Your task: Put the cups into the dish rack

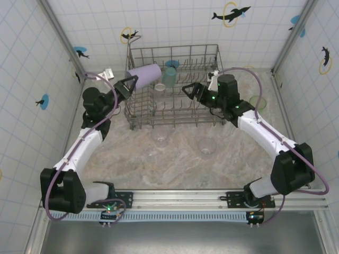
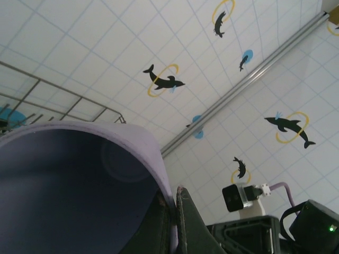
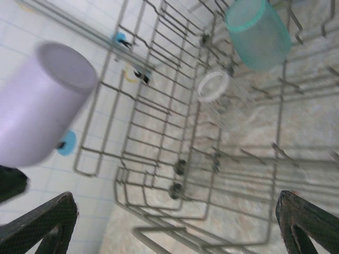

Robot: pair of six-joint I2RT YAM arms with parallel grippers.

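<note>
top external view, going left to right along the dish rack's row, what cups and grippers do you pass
left gripper → lavender cup it grips → clear cup in the dish rack → teal cup → right gripper, open → light green cup on the table
</note>
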